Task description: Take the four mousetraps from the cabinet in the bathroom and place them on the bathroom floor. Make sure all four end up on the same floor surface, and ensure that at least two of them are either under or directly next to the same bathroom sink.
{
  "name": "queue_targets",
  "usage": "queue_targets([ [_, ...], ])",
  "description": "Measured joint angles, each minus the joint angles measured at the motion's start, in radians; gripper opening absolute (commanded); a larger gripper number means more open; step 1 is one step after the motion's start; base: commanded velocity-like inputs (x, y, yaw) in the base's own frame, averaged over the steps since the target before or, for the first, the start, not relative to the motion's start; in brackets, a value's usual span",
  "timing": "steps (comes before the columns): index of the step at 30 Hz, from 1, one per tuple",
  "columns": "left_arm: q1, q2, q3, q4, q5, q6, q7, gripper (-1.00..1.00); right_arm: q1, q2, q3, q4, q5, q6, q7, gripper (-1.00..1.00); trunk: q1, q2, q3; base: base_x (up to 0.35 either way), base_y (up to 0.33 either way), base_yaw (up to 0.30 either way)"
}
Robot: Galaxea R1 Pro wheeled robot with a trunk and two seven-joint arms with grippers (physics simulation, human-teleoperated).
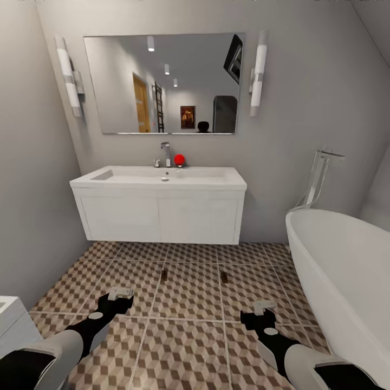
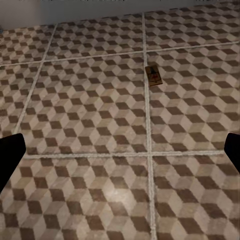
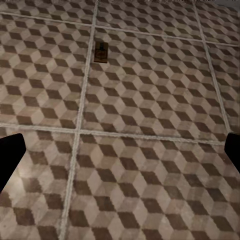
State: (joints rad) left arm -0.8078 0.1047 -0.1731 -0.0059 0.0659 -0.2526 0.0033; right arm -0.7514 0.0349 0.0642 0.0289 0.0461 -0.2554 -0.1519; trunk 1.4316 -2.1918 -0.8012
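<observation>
Both claws, left claw point(image 1: 120, 295) and right claw point(image 1: 264, 309), hover spread and empty over the bathroom floor point(image 1: 189, 346), in front of the bathroom sink point(image 1: 162, 176). Two mousetraps point(image 1: 164, 274) point(image 1: 224, 277) lie flat on the matte cube-print tiles just before the sink's white vanity; they look light, stiff and thin, likely best pinched across the wooden edges, clear of the wire

Both arms wear glossy white rounded shells over black joints, each ending in a black wrist and a black two-fingered left gripper point(image 1: 120, 295) and right gripper point(image 1: 264, 307).
</observation>
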Motion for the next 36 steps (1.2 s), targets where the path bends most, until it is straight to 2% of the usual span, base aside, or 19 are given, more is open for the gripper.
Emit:
queue_targets([
  [36,0.0,-0.005,0.002,-0.002,0.002,0.0,0.002,1.0,0.0,0.014,-0.001,-0.004,-0.001,-0.006,-0.055,1.0,-0.138,0.252,0.113,0.0,0.0,0.0],
])
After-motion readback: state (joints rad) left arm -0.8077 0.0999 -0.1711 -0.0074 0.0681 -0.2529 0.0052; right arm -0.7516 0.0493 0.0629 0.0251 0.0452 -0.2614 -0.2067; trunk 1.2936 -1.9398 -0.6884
